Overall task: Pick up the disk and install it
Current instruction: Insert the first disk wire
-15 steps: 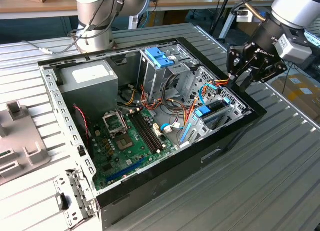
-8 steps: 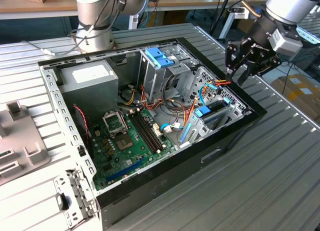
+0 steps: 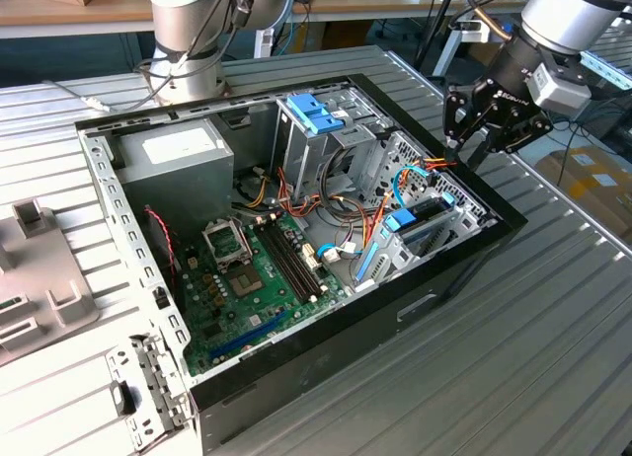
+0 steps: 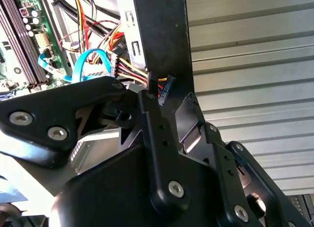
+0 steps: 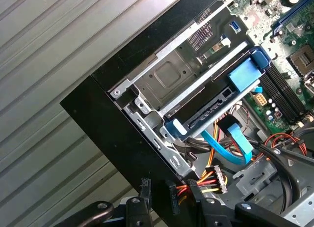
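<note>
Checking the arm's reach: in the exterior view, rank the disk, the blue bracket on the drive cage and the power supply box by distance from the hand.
1. The disk, in its bay just below the hand.
2. The blue bracket, atop the cage, mid-case.
3. The power supply box, at the case's far corner, toward the view's left.

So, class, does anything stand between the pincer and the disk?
Nothing solid. The pincer hovers over the case's black side wall, the disk sits in its bay just inside, and orange and yellow cables bunch beside the disk's near end.
</note>
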`<state>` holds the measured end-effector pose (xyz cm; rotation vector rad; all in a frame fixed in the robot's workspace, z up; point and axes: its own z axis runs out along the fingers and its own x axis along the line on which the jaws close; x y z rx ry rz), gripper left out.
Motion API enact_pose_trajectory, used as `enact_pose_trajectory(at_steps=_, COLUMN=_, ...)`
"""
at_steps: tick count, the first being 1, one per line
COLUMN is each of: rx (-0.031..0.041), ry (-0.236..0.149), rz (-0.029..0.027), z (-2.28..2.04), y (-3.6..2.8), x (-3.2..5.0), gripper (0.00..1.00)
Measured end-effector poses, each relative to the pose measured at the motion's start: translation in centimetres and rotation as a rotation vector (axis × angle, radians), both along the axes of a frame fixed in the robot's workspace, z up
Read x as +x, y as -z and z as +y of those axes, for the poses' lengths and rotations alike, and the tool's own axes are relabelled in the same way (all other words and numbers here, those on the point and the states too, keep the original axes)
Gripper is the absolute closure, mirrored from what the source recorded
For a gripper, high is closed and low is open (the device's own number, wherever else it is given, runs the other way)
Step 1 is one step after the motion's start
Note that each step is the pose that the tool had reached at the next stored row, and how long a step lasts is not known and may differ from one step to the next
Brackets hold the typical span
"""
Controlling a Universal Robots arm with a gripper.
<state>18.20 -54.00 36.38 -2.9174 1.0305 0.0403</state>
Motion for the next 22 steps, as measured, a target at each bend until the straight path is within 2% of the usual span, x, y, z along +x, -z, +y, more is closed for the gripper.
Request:
enact_pose_trajectory(at_steps=3, rx=0.0002, ry=0.0, rz=0.0, z=0.0, y=0.02, x=0.0, gripper=0.58)
enact_pose_trajectory(at_steps=4, rx=0.0002, ry=0.0, rz=0.0, z=0.0, y=0.02, x=0.0, gripper=0.66)
enact_pose_trajectory(at_steps=5, rx=0.0002, ry=0.0, rz=0.0, z=0.0, y=0.02, x=0.0, gripper=0.66)
enact_pose_trajectory(at_steps=8, rx=0.0, ry=0.0, rz=0.0, z=0.0, y=0.02, x=0.0, gripper=0.82)
enact_pose_trajectory(at_steps=15, rx=0.0002, ry=0.0, rz=0.0, z=0.0, y=0.04, x=0.0, gripper=0.82)
enact_pose_trajectory(at_steps=18, rx=0.0004, ry=0.0, rz=0.0, z=0.02, y=-0.22, x=0.0, gripper=0.82)
enact_pose_trajectory(at_steps=22, rx=0.0003, ry=0.0, rz=0.0, z=0.35, y=-0.32, x=-0.09, gripper=0.83)
